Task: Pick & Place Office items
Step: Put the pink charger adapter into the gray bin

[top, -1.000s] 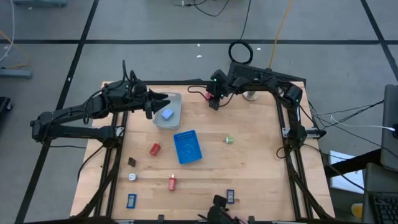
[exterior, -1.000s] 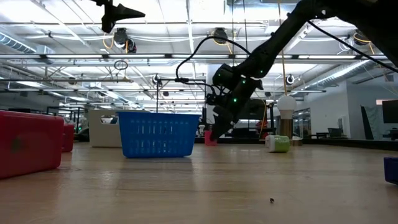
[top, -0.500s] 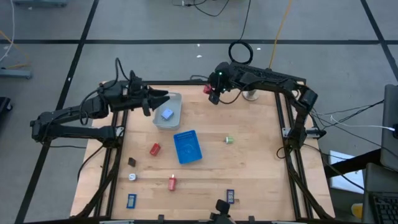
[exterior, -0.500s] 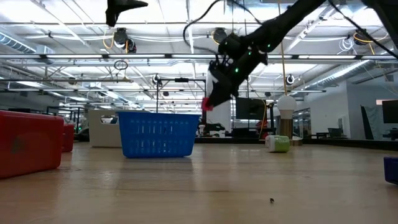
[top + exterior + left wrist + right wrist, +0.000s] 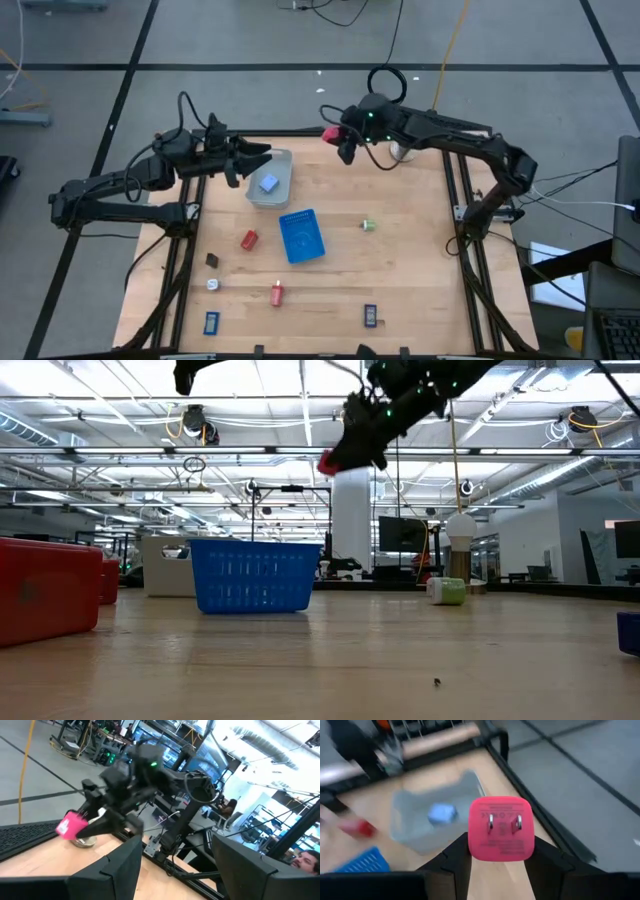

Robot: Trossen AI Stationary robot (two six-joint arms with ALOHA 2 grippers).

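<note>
Right now the right gripper [image 5: 338,139] pinches a pink plug adapter [image 5: 501,834] high above the table's far edge, short of the grey tray [image 5: 281,186]. Released here, it could miss or bounce out. The left gripper [image 5: 258,159], half open and empty, hovers over the tray and risks a collision.

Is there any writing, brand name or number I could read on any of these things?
Nothing can be read.
Pink plug adapter, held in the right gripper: faint embossed lines above and below its two prongs, too blurred to read.
Blue basket, grey tray and the small pieces on the table: no lettering shows.
Screens in the room behind: too far off to read.
</note>
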